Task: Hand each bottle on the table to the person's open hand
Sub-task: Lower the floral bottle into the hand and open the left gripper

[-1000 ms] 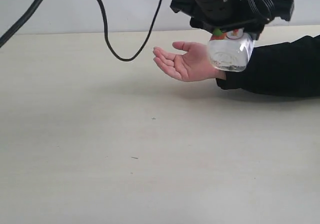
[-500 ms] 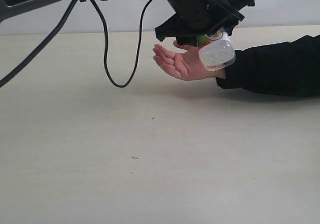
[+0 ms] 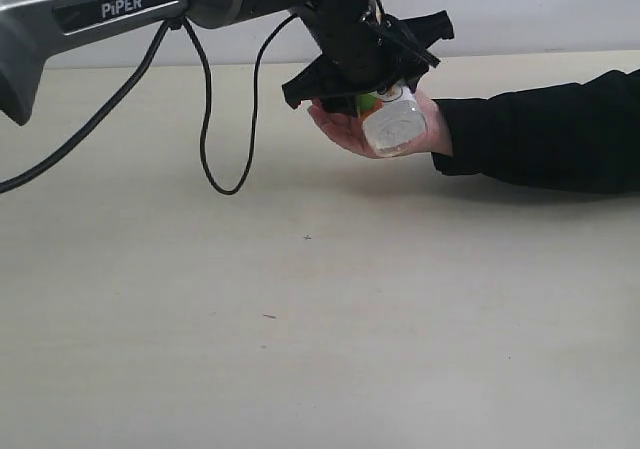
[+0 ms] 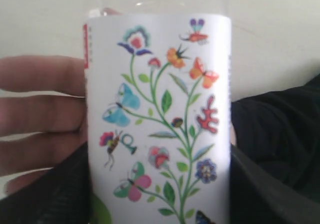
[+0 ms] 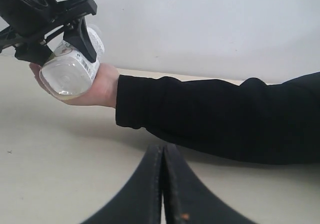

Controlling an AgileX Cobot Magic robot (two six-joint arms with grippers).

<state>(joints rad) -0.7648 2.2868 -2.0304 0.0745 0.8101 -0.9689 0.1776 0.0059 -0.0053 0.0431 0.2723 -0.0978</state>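
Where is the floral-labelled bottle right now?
In the exterior view, just right of centre near the top: the floral-labelled bottle is held in the left gripper, against the palm of the person's open hand.

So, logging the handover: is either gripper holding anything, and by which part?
Left gripper holds the floral bottle by its labelled body, at the hand. Right gripper is shut, empty.

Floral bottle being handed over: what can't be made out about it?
- Floral bottle cap: exterior view, hidden by the left end effector; left wrist view, cut off by the frame edge.
- Whether it rests on the open hand: exterior view, contact hidden behind the bottle.
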